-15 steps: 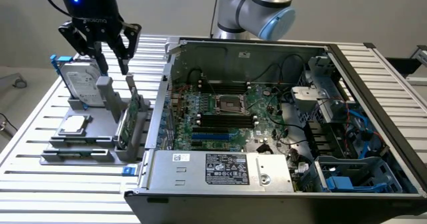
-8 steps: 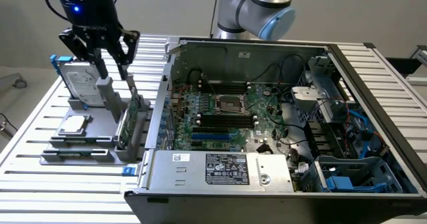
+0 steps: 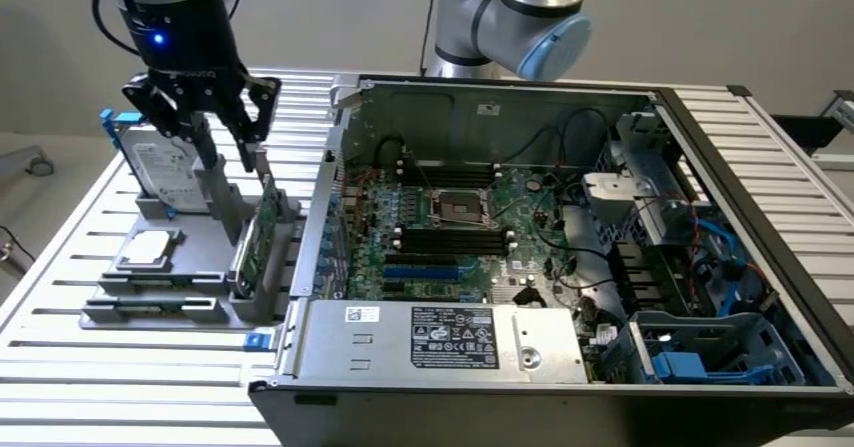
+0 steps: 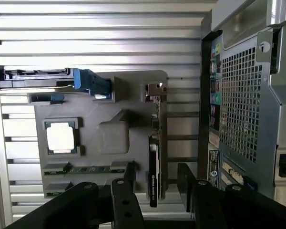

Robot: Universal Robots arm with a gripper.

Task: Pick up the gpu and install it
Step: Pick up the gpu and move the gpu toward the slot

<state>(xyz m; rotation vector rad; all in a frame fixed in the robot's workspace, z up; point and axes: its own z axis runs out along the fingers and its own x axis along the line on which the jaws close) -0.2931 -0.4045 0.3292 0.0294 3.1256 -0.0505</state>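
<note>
Gpu point(image 3: 264, 232) on edge in holder point(image 3: 200, 262), end effector point(image 3: 227, 157) vert. above, jaws wide

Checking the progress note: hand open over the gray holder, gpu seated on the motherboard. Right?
Not quite. The gpu is not on the motherboard. It stands on edge in the gray holder, as the exterior view shows. The hand is open over the holder, as you said.

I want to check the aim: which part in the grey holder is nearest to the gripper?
The gpu, the green card standing on edge beside the computer case; the open gripper hangs over it, not over the hard drive or chip.
</note>
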